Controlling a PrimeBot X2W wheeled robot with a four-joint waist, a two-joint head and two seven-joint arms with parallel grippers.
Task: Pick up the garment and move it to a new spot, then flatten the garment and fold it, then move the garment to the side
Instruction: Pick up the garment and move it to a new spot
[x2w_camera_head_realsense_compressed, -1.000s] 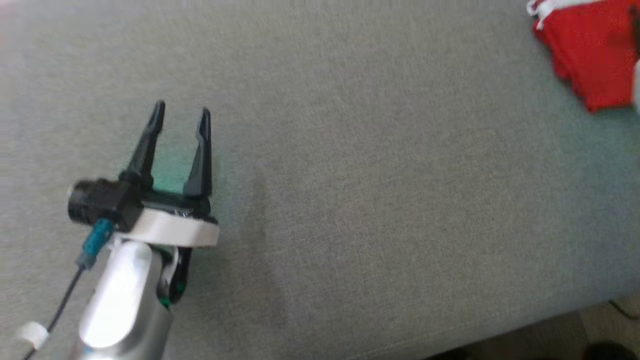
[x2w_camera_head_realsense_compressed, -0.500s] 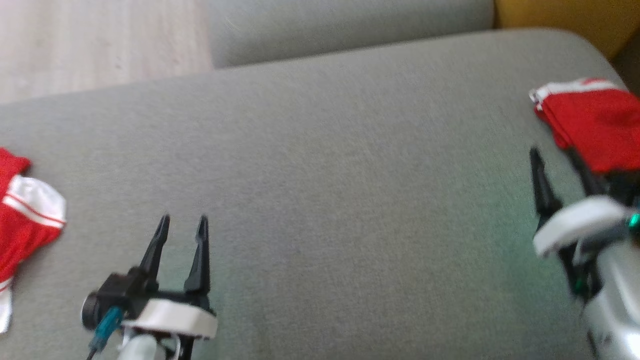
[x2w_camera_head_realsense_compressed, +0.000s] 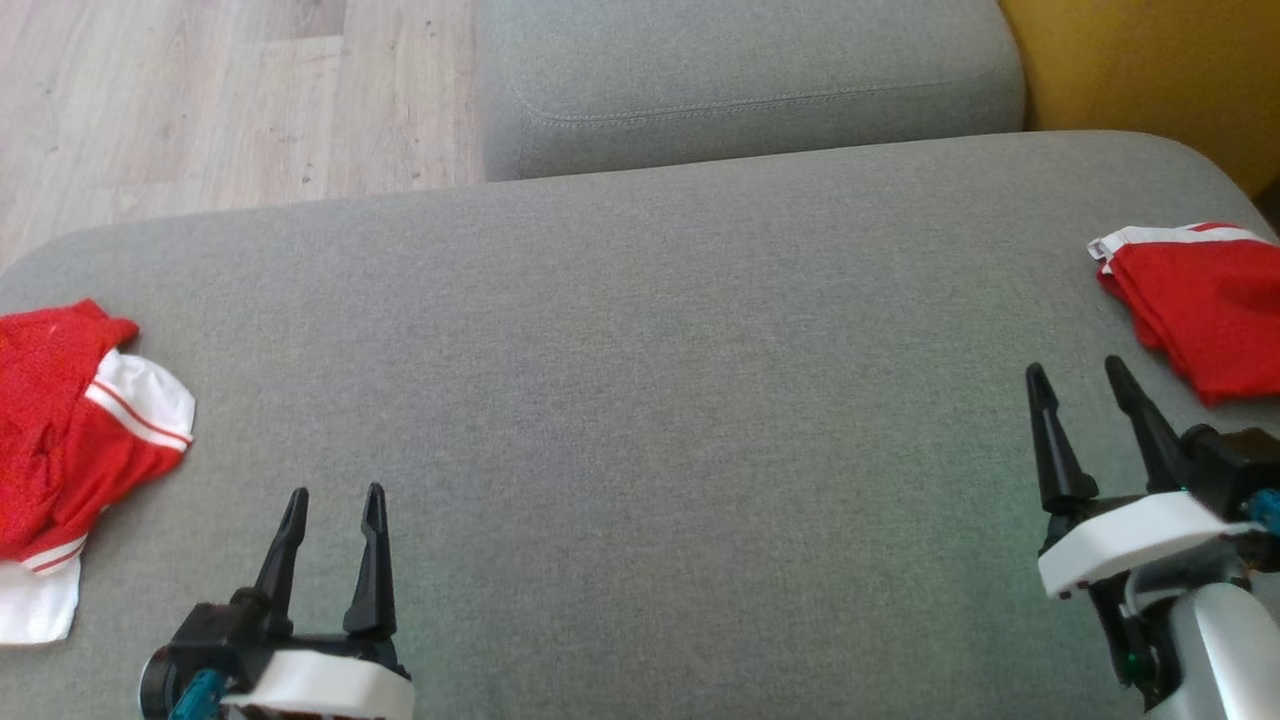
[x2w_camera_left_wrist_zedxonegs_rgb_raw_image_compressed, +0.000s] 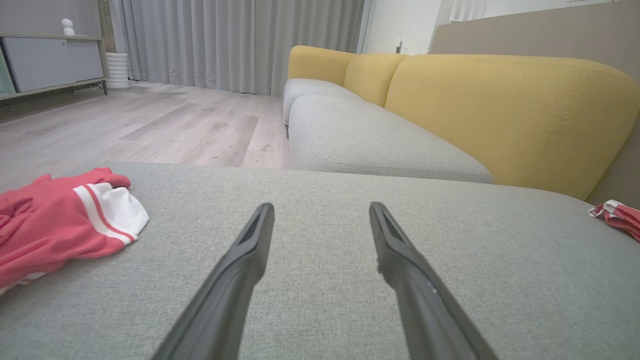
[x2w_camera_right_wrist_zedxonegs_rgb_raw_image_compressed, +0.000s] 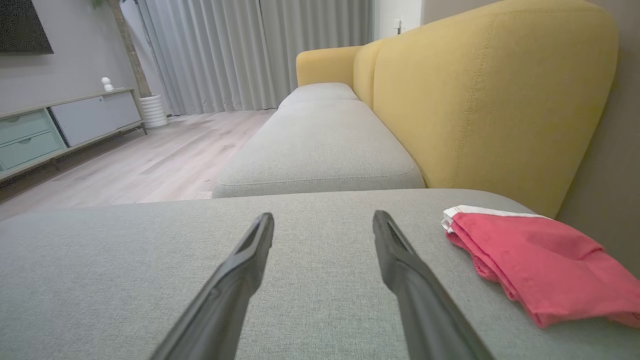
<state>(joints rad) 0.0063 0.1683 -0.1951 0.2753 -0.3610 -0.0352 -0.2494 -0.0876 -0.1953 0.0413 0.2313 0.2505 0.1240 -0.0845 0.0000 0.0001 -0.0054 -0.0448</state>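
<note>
Crumpled red garment (x2w_camera_head_realsense_compressed: 70, 420), lying at left edge of the cushion (x2w_camera_head_realsense_compressed: 640, 400), is judged light, soft & floppy, best pinched at a bunched fold, w/ left gripper (x2w_camera_head_realsense_compressed: 336, 492) & right gripper (x2w_camera_head_realsense_compressed: 1074, 365) spread wide, empty.

Head view: crumpled red garment (x2w_camera_head_realsense_compressed: 70, 430) cut by left edge, folded red garment (x2w_camera_head_realsense_compressed: 1200, 300) by right edge. Bottom edge cuts off left tool (x2w_camera_head_realsense_compressed: 335, 492) body & right tool (x2w_camera_head_realsense_compressed: 1075, 367) arm. Small white obj (x2w_camera_left_wrist_zedxonegs_rgb_raw_image_compressed: 67, 26) on cabinet (x2w_camera_left_wrist_zedxonegs_rgb_raw_image_compressed: 50, 62): too small to ID.
</note>
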